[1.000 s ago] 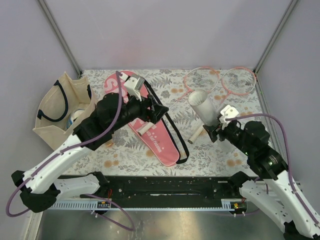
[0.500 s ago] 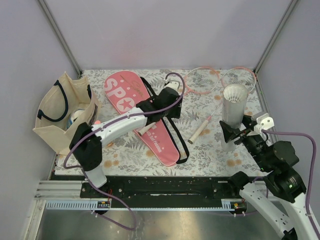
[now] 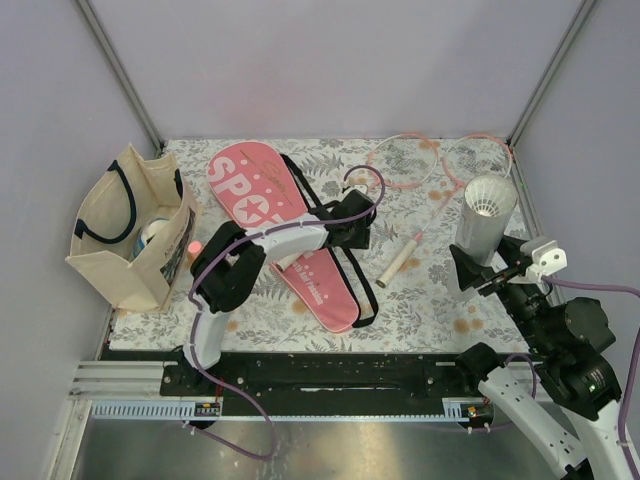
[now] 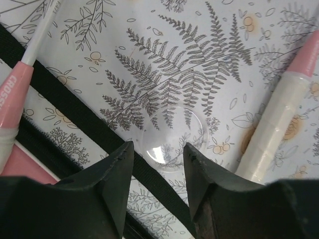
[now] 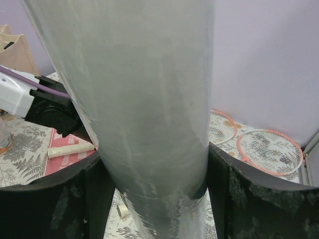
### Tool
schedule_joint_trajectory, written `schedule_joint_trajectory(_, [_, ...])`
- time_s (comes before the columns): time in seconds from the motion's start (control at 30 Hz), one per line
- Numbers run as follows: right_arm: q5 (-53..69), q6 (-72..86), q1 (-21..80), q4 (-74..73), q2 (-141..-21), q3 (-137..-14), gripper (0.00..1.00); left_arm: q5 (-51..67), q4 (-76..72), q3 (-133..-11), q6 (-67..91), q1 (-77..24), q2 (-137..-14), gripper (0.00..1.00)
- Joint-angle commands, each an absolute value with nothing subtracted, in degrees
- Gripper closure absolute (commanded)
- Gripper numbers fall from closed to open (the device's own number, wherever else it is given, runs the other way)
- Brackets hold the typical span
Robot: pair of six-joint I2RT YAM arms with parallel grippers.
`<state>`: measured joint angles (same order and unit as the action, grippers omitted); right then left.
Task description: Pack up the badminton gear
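My right gripper [image 3: 482, 268] is shut on the lower part of the long white tube [image 3: 484, 222] and holds it upright at the right of the table; the tube [image 5: 149, 99] fills the right wrist view between the fingers. My left gripper [image 4: 157, 147] hangs low over the cloth with its jaws apart, and a small clear lid [image 4: 172, 142] lies just ahead of them. A black strap [image 4: 75, 129] runs under the left finger. The pink cover [image 3: 265, 195] lies flat. Two pink racket heads [image 3: 405, 160] [image 3: 478, 158] rest at the back right, with one handle [image 3: 398, 262] nearby.
A beige tote bag [image 3: 130, 225] stands at the left edge with a small orange bottle [image 3: 190, 247] beside it. Grey walls close in the back and both sides. A second racket handle [image 4: 12, 99] lies beside the strap.
My left arm swung right and down to the cloth beside the strap, and its jaws narrowed. My right arm stood the tube upright and drew it right and up.
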<state>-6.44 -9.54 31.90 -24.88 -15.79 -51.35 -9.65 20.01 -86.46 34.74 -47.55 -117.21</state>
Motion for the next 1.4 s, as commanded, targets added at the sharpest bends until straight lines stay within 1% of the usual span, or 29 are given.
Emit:
schedule_joint_trajectory(0.0, [-6.2, -10.7, 32.3, -20.9, -14.5, -54.1, 0.48, -9.1, 18.1, -90.2, 35.9, -47.1, -119.0, 0.53])
schedule_joint_trajectory(0.23, [-5.7, -10.5, 32.3, -20.7, -14.2, -53.4, 0.48, -8.2, 19.9, -91.3, 35.5, -46.8, -123.2, 0.58])
schedule_joint_trajectory(0.4, [-5.8, -10.7, 32.3, -20.5, -14.3, -53.2, 0.48, -7.6, 19.7, -91.1, 36.0, -46.8, -124.2, 0.65])
schedule_joint_trajectory(0.47, [-5.5, -10.7, 32.3, -20.5, -14.6, -53.1, 0.48, -7.3, 19.8, -91.1, 36.0, -46.6, -124.4, 0.72])
schedule_joint_trajectory(0.53, [-5.4, -10.6, 32.3, -20.4, -14.4, -52.9, 0.48, -6.9, 19.5, -90.7, 36.0, -46.8, -124.1, 0.85])
schedule_joint_trajectory(0.63, [-5.3, -10.5, 32.3, -20.4, -14.5, -52.5, 0.48, -6.1, 19.2, -90.2, 35.9, -46.7, -122.8, 1.00])
schedule_joint_trajectory(0.8, [-4.6, -9.9, 32.3, -20.0, -15.2, -50.2, 0.46, -4.6, 18.5, -88.4, 35.4, -46.6, -116.2, 1.00])
schedule_joint_trajectory(0.97, [1.5, -10.1, 32.3, -20.2, -16.2, -46.6, 0.46, -2.9, 17.0, -85.5, 35.7, -45.7, -106.8, 1.00])
schedule_joint_trajectory(1.2, [3.7, -13.4, 32.3, -18.6, -16.4, -41.7, 0.46, -0.6, 16.2, -78.9, 35.0, -43.0, -92.4, 1.00])
schedule_joint_trajectory(1.3, [6.7, -16.8, 32.3, -19.1, -17.7, -40.5, 0.46, 5.3, 12.7, -73.8, 37.5, -39.8, -86.0, 1.00])
schedule_joint_trajectory(1.37, [10.3, -19.7, 32.3, -19.6, -18.7, -40.3, 0.44, 11.8, 9.2, -70.2, 40.2, -37.2, -81.4, 1.00])
